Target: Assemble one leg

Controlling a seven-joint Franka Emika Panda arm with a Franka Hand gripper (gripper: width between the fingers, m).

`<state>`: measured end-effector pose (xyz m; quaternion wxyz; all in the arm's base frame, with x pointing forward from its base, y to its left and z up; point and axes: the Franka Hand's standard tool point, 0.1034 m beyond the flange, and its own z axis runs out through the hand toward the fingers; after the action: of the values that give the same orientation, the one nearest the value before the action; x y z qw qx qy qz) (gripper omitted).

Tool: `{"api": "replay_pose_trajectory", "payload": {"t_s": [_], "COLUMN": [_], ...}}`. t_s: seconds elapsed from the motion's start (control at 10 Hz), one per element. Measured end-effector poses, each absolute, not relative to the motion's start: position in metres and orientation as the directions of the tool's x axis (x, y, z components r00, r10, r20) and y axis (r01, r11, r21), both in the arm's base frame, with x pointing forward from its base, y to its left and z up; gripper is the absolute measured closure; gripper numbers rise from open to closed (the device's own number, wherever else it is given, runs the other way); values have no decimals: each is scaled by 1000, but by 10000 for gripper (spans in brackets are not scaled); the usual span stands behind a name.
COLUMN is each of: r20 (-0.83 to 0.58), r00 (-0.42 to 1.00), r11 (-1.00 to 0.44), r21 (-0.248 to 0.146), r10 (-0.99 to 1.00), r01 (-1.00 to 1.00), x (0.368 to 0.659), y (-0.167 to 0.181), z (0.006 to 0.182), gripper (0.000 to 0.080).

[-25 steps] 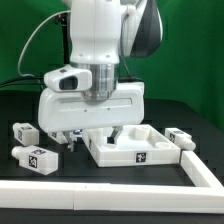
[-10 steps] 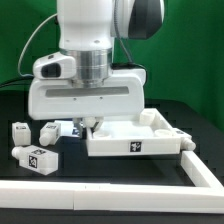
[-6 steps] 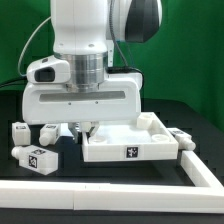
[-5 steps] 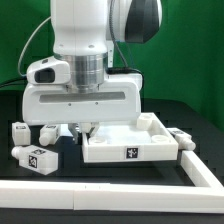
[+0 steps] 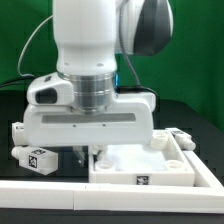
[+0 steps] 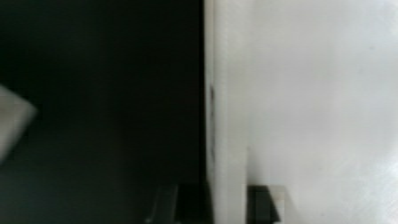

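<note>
Progress looks slim at this point: no leg is in a corner of the white square top (image 5: 142, 181), and none is in the robot's hand. The nearest leg (image 5: 38, 157) lies loose on the black table (image 5: 55, 180) at the exterior view's left. A second leg (image 5: 17, 131) sits just behind it, and a third leg (image 5: 181, 138) rests beyond the top's far corner on the exterior view's right.

The gripper (image 5: 88, 156) is low at the top's left edge, well apart from all three posts. In the wrist view the gripper (image 6: 226, 201) shows two dark fingertips set fairly narrow on either side of the line where white plastic meets dark table. Whether they clamp the rim or merely straddle it cannot be told. Judging by that, the robot is busy positioning the top, and picking, placing and screwing in a leg all remain.

A white rail (image 5: 40, 203) runs along the front, close to the top's front wall, leaving little room there. The bulky wrist hides the corner hole beneath it, so that corner's state is unknown.
</note>
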<state>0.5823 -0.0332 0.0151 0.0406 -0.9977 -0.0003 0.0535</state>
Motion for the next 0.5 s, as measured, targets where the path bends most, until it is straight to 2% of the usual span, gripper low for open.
{"api": "replay_pose_trajectory", "payload": {"t_s": [0.5], "r20": [-111], "r00": [994], "r11": [-997], "r21": [-81], "r10": [5], "r01": [-4], "x": [584], "y": [-33], "z": [11], "gripper": [745]}}
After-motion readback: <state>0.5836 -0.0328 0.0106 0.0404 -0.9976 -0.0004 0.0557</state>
